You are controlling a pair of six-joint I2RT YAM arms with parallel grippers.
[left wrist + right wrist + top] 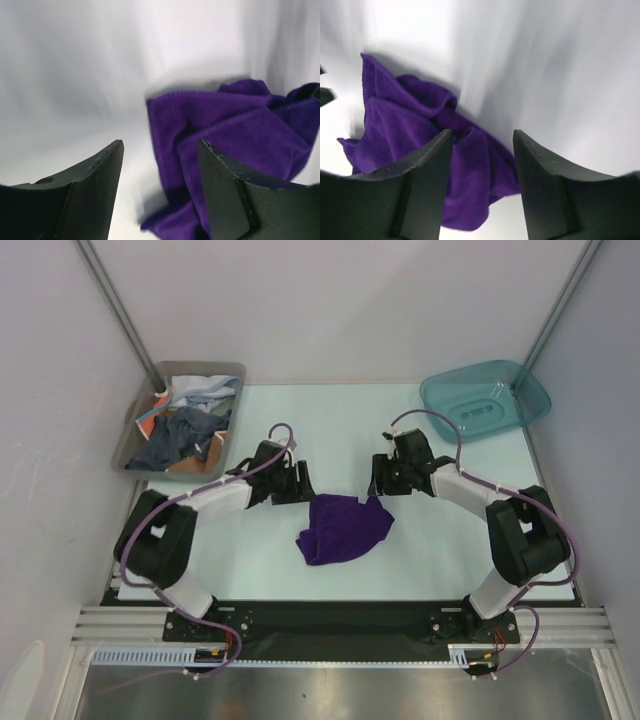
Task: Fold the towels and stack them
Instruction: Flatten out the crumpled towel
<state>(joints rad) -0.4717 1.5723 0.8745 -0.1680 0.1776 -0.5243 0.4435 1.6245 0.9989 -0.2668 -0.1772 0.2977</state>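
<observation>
The purple towel [343, 528] is seen crumpled on the counter [440, 550], near the middle and between the two arms. The other towels [190, 430] are heaped in the grey bin [200, 366] at the far left, and a teal bin [480, 405] is placed at the far right.

The left jaws are held wide apart just beside the left edge of the towel, and nothing is between them. The right jaws are also apart, but less wide. They are placed over the far right part of the towel, and cloth is visible under the gap, but no fold is seen to be clamped.

The towel is judged to be light, soft and limp, so it will sag and bunch when it is lifted. It is not fragile. A hold is best taken at the stitched edge near two corners, on one layer only, so that the towel can be spread flat before it is folded.
</observation>
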